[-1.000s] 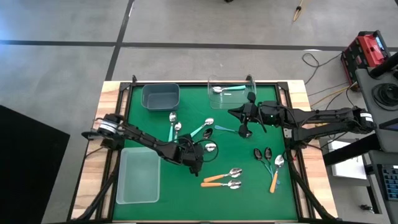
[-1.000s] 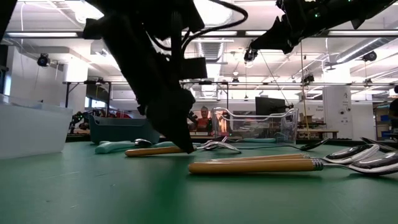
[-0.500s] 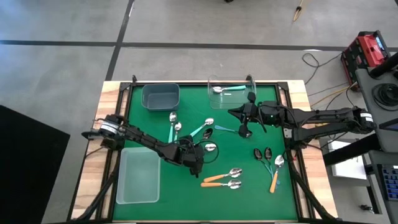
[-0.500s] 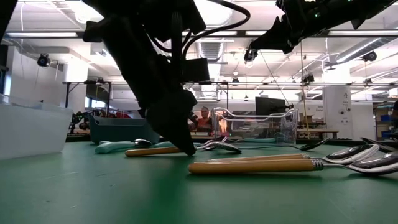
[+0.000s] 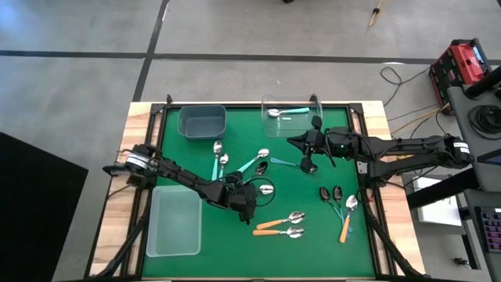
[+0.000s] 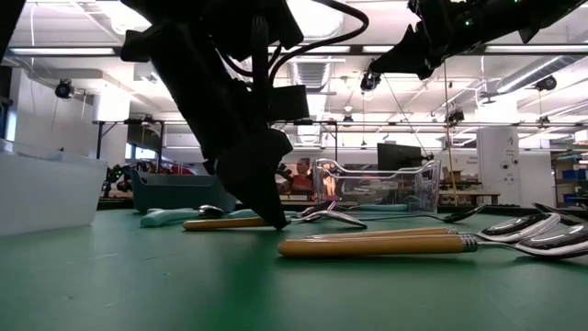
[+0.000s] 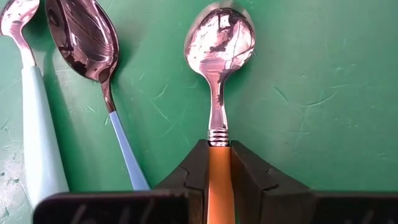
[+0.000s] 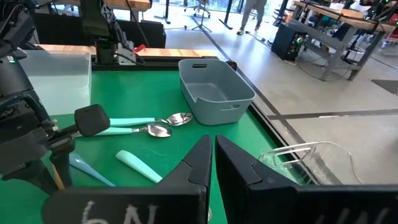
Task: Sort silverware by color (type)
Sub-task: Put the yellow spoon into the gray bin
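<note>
Orange-handled spoon (image 7: 219,112) pinched in low-angled left tool (image 7: 220,163) (mid-mat)

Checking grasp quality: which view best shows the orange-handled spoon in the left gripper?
The left wrist view: the orange-handled spoon fills the frame, handle between the fingers. The high view mostly hides it under the arm; the low view shows its handle side-on.

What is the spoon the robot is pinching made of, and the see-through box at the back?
The orange-handled spoon between the left gripper's fingers has a bowl that looks like polished metal: it mirrors the room. Its matte orange handle is probably plastic or painted wood. The clear bin looks like transparent plastic, since the green mat shows through its walls.
</note>
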